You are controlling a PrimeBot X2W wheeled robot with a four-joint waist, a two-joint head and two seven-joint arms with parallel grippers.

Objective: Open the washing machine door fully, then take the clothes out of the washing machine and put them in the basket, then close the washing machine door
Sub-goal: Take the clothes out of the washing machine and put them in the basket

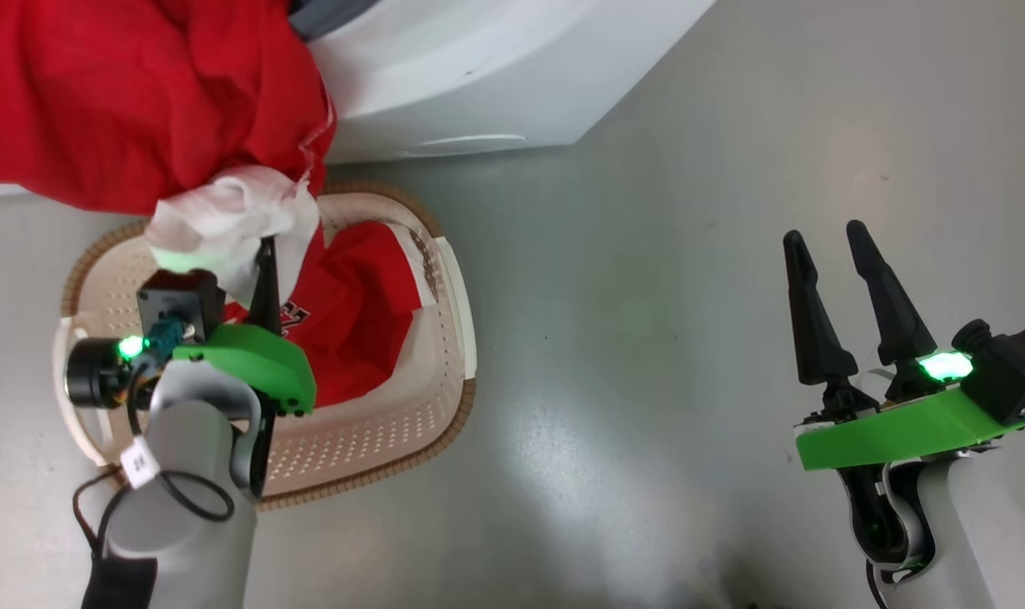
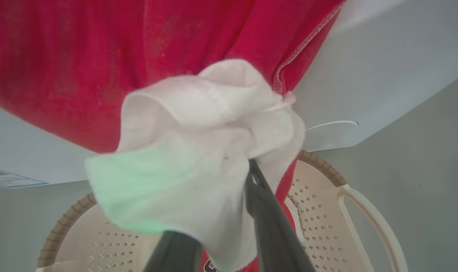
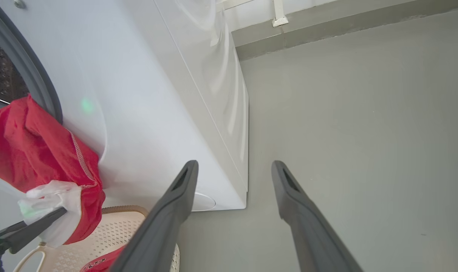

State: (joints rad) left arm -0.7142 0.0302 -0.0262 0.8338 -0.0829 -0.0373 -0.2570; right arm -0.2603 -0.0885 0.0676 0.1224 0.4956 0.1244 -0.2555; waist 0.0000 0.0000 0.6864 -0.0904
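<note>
A red garment (image 1: 140, 93) of the clothes hangs out of the white washing machine (image 1: 479, 76) down over the cream basket (image 1: 453, 406). Its white part (image 2: 198, 151) is bunched over my left gripper (image 1: 242, 245), whose fingers (image 2: 268, 223) stand somewhat apart at the base with the cloth between them; one tip is covered. A red jersey with white lettering (image 1: 360, 330) lies in the basket. My right gripper (image 1: 824, 233) hovers open and empty over the floor to the right. The washing machine door is out of view.
The grey floor (image 1: 648, 338) stretches between the basket and my right arm. In the right wrist view the machine's grey gasket (image 3: 36, 75) and side wall (image 3: 229, 94) show, with a wall skirting (image 3: 327, 30) beyond.
</note>
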